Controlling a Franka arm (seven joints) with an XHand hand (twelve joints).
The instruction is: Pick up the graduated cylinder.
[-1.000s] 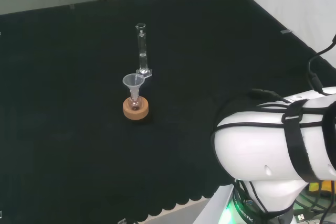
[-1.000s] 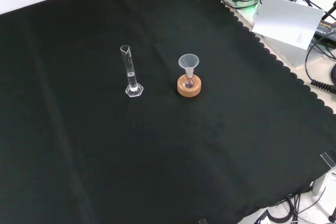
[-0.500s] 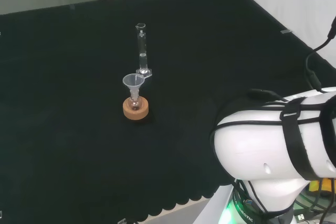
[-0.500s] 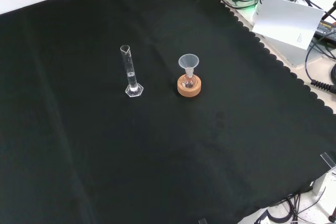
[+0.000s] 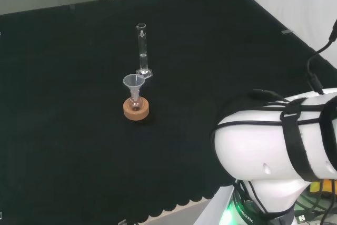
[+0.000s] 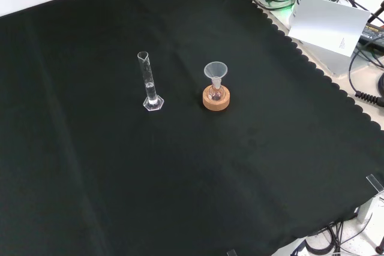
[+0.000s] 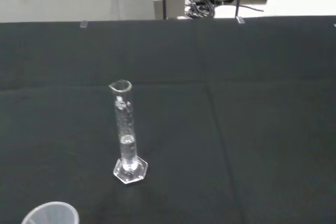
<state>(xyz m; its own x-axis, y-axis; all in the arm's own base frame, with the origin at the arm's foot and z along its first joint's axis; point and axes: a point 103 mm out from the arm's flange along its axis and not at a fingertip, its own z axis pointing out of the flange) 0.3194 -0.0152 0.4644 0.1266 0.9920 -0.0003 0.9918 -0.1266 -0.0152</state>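
Observation:
A clear graduated cylinder (image 5: 141,48) (image 6: 147,82) (image 7: 125,135) stands upright on a hexagonal foot near the middle of the black cloth, with a little liquid low in it. Nothing touches it. In the wrist view it stands some way off from the camera. The arm's white link (image 5: 274,151) sits at the lower right of the head view, well apart from the cylinder.
A small flask with a clear funnel (image 5: 134,84) (image 6: 215,73) (image 7: 50,214) in its neck rests in a cork ring stand (image 5: 136,109) (image 6: 216,99) close beside the cylinder. Cables and a white card (image 6: 330,25) lie past the cloth's scalloped edge in the front view.

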